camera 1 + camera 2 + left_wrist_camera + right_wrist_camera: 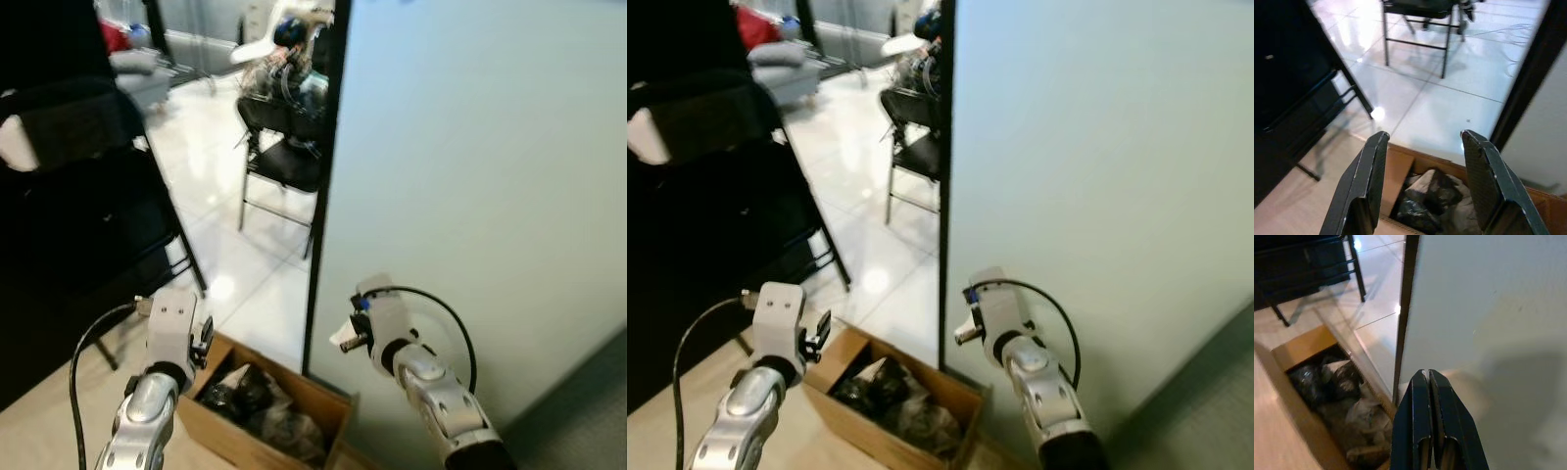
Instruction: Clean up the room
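Observation:
An open cardboard box (331, 399) stands on the floor just in front of me, holding dark crumpled bags (1430, 196) and pale wrapping. My left gripper (1422, 139) hovers over the box's near left side, its two black fingers spread wide with nothing between them. My right gripper (1427, 377) is shut on a small white piece of litter, held close to the pale partition (1488, 308) just right of the box (1300, 345). Both silver forearms rise from the bottom of the eye views, left arm (162, 367) and right arm (411, 367).
The pale green partition (470, 176) with a dark edge (323, 196) takes up the right half. A black folding chair (284, 162) stands on glossy white tiles (235, 264) beyond. Black furniture (78, 215) lines the left. Tan flooring (39, 421) lies at lower left.

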`<state>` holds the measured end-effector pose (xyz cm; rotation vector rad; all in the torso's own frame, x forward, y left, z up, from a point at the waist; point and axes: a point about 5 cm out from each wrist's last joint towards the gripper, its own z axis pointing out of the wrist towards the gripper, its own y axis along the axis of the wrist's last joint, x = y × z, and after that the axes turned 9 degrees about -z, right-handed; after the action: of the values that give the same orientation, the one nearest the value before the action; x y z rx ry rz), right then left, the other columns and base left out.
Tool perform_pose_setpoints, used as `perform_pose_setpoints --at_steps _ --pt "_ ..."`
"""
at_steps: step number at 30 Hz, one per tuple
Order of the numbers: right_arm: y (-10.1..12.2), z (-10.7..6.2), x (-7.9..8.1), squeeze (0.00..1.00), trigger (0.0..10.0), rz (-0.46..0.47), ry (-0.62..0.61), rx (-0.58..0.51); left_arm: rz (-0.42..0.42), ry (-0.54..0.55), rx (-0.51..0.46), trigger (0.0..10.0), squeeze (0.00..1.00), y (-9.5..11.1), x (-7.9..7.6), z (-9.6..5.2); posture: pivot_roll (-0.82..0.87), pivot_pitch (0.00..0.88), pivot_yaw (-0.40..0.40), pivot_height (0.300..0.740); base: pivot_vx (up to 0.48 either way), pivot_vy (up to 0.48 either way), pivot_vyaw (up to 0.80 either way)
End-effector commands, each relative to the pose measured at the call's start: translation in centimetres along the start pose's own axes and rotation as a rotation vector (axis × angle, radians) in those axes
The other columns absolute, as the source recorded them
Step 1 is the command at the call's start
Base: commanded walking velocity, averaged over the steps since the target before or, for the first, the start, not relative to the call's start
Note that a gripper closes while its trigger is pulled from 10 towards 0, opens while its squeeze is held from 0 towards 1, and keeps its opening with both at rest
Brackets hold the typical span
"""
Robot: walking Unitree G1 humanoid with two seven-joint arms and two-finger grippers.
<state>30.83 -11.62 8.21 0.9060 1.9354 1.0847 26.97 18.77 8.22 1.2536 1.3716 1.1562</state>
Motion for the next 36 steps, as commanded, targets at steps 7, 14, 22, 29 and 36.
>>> perform_pose_setpoints --at_steps 7,14,22,29,36 --pt "0.2 1.6 2.6 0.0 10.0 -0.175 0.293 0.055 0.027 0.021 0.038 10.0 0.0 -0.4 0.8 -0.2 -0.06 0.124 -0.047 0.74 0.0 0.0 0.0" --pt "1.2 4.0 3.8 0.0 10.0 -0.32 0.433 0.1 0.163 -0.094 0.062 10.0 0.0 -0.4 1.0 -1.4 -0.02 0.236 -0.11 0.74 0.0 0.0 0.0" --pt "0.7 5.0 5.5 0.0 10.0 -0.41 0.457 0.137 0.281 -0.19 0.086 10.0 0.0 -0.2 1.5 -2.6 0.04 0.33 -0.133 0.74 0.0 0.0 0.0" --pt "0.1 5.6 6.1 0.0 10.0 -0.544 0.38 0.154 0.371 -0.356 0.091 10.0 0.0 0.2 1.3 -5.2 0.1 0.39 -0.122 0.74 0.0 0.0 0.0" --pt "1.4 6.2 5.5 0.0 10.0 -0.453 0.218 0.088 0.455 -0.434 0.12 10.0 0.0 0.5 1.8 -6.8 0.14 0.414 -0.114 0.74 0.0 0.0 0.0"
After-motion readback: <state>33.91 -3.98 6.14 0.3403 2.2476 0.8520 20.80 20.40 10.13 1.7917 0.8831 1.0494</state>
